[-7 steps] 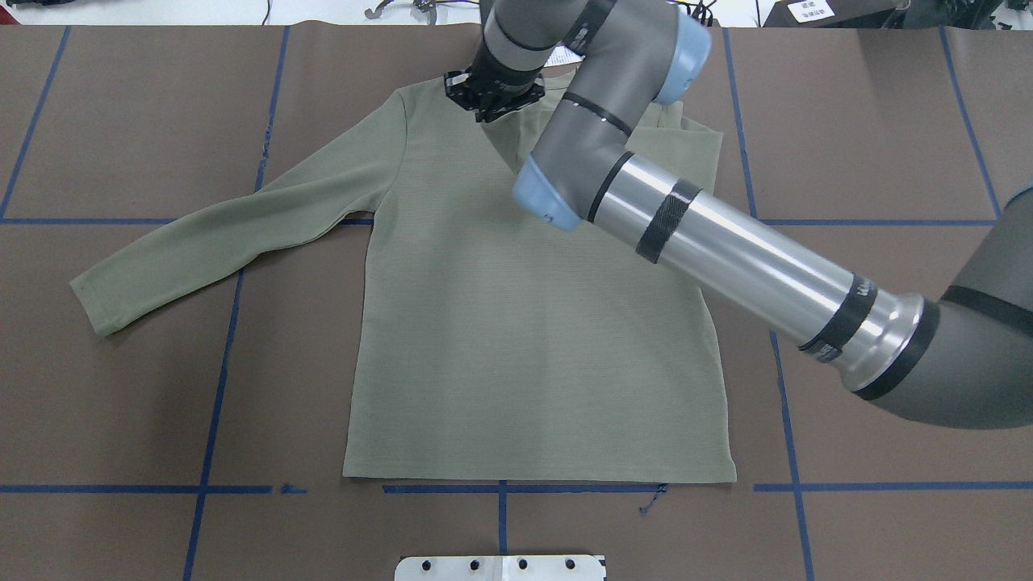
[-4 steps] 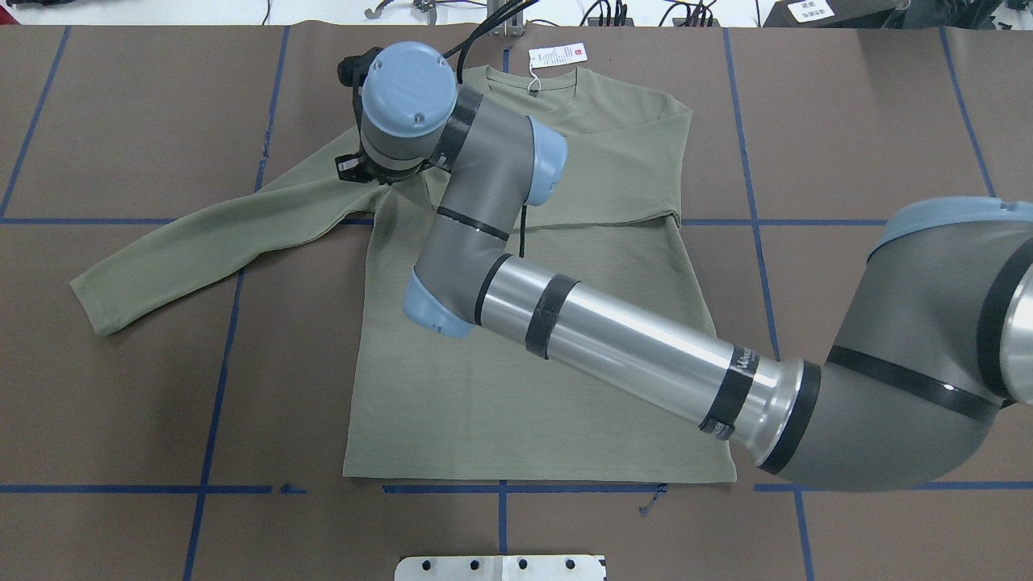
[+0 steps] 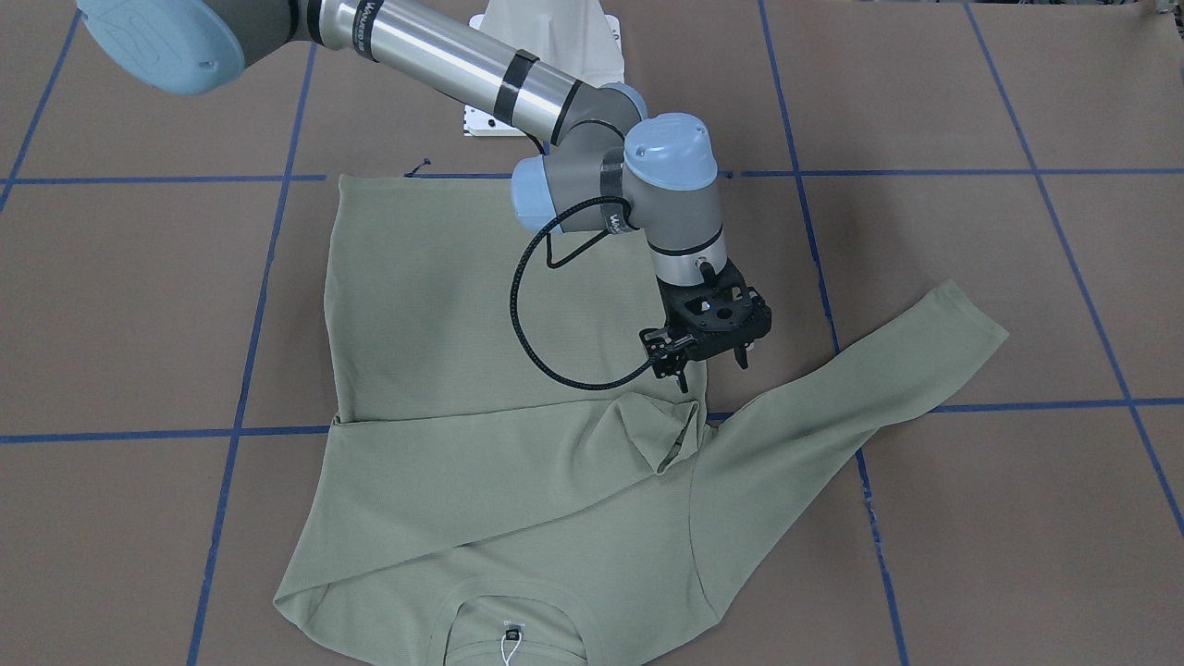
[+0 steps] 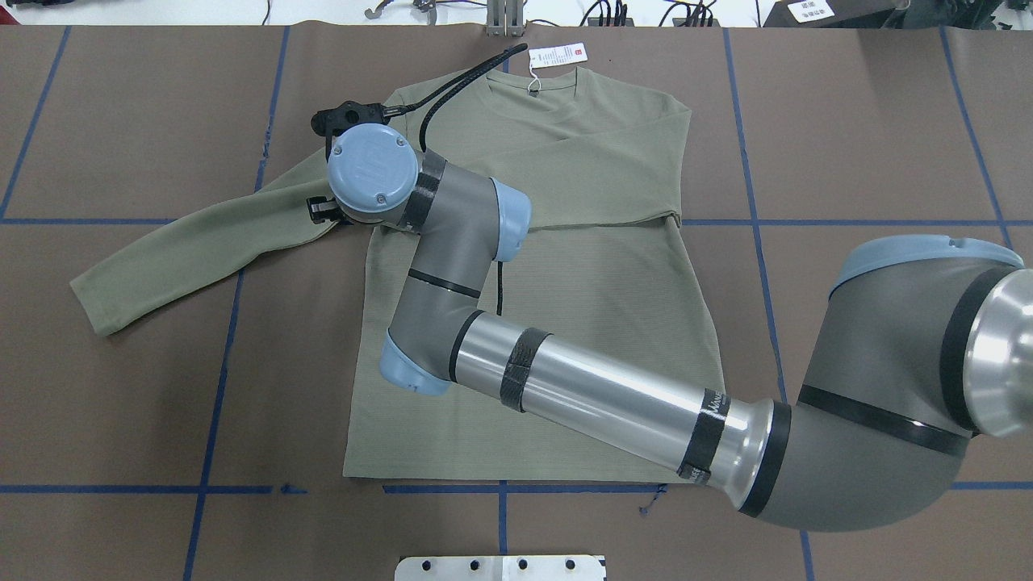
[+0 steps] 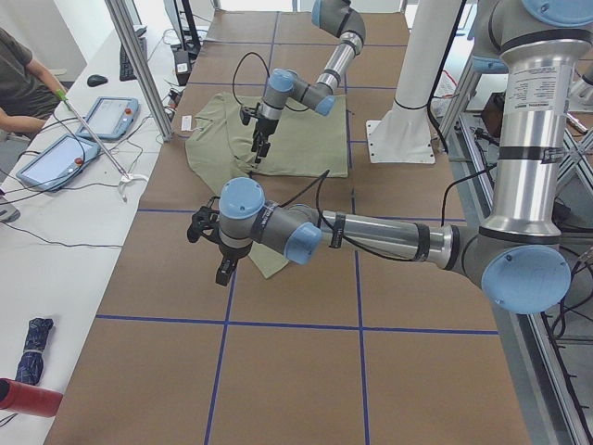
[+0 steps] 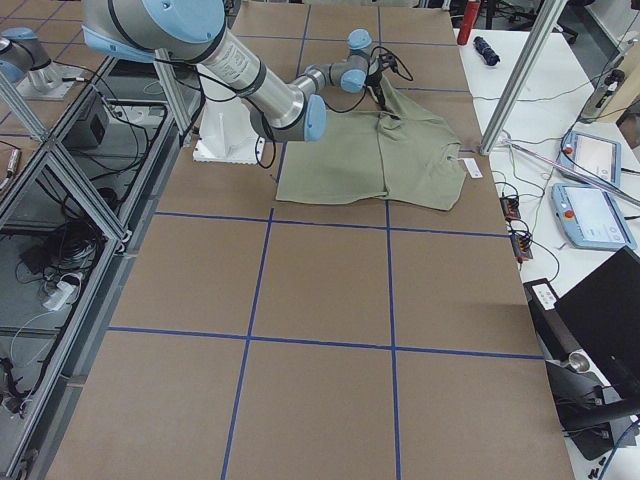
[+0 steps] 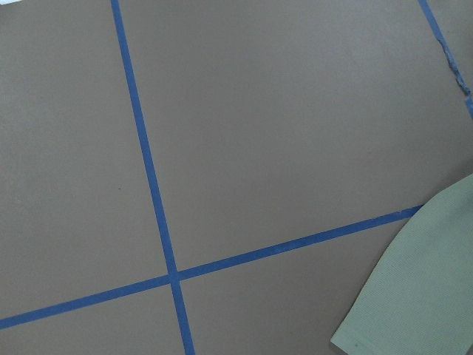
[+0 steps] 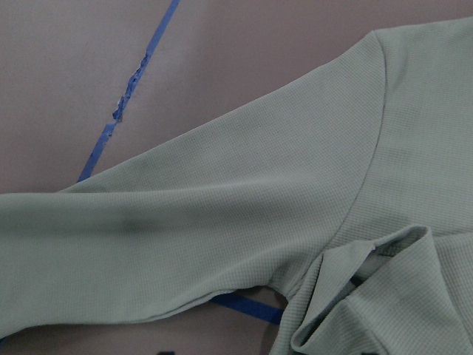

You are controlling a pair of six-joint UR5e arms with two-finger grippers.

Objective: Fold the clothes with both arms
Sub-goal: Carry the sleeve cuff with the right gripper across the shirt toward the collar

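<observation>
Sage-green long-sleeved shirt (image 4: 565, 307) lies flat on the brown table (image 4: 121, 403), collar at the far edge from the robot, hem toward the white pedestal base (image 4: 500, 567). White hang tag (image 4: 557, 54) w/ red mark sits on the table just beyond the collar. One sleeve (image 4: 597, 186) is folded across the chest, its cuff end (image 3: 661, 430) rumpled by the opposite armpit. Other sleeve (image 4: 194, 246) stretches out flat to the robot's left, crossing a blue tape line (image 4: 219, 363).

R arm (image 4: 597, 395) reaches diagonally over the shirt body. R gripper (image 3: 710, 368) points down over the armpit area, right beside the rumpled cuff, fingers apart w/ nothing btwn them. Tips are well above the cloth; no contact.

L arm (image 5: 371, 236) shows only in the left side view, stretched high over the table. L gripper (image 5: 211, 248) is near the outstretched sleeve's cuff (image 7: 421, 296); can't tell if it's open or closed. L wrist cam shows just table, a tape cross and that cuff at lower right.
</observation>
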